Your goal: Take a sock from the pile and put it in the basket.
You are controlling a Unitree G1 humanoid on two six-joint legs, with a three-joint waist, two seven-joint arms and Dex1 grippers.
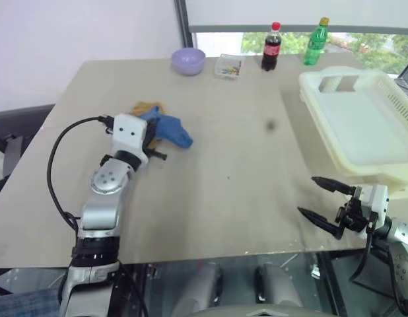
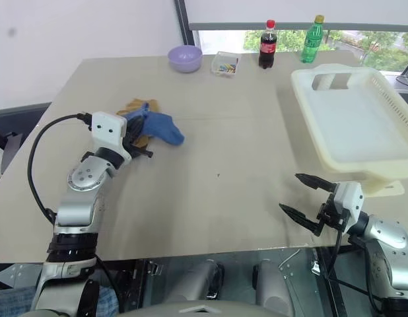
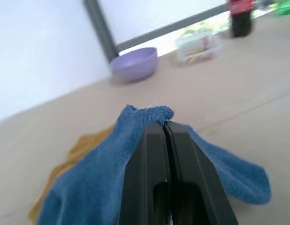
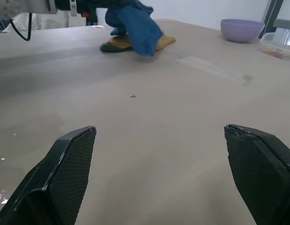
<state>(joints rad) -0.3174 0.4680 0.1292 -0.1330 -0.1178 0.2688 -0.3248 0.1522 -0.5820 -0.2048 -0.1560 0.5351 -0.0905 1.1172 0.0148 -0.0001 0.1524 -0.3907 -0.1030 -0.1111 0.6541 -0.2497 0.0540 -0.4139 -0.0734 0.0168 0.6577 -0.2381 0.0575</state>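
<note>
Left end effector [image 3: 166, 126] is pinched fully together on the cuff edge of a royal-blue sock [image 1: 170, 129]; a fold of fabric pokes out above the fingertips, and the rest drapes down either side of them.

The blue sock sits at about 10 o'clock on the surface [image 1: 230, 191]. Its toe end trails toward 3 o'clock and appears to rest on the surface or on the pile [image 2: 139, 105]. A mustard-tan sock [image 3: 77, 152] lies beneath and behind it, with a dark piece [image 4: 110, 46] under that, seen from the right wrist.

Right end effector [image 2: 308, 198] hovers at 5 o'clock near the front edge, fingers spread wide, holding nothing.

The basket [image 1: 362, 125] stands at 2 o'clock, well apart from the pile, overhanging the surface's right side.

Handling, as judged: the sock is light, limp and non-fragile; it will hang and swing from the pinch point. Knit fabric grips well, but a hold on the edge alone could slip, so a deeper bite into the cuff looks safer. The tan sock may cling and lift with it.

Beyond, at 12 o'clock: a lilac bowl [image 1: 188, 61], a small clear box [image 1: 228, 67], two bottles [image 1: 271, 46].
</note>
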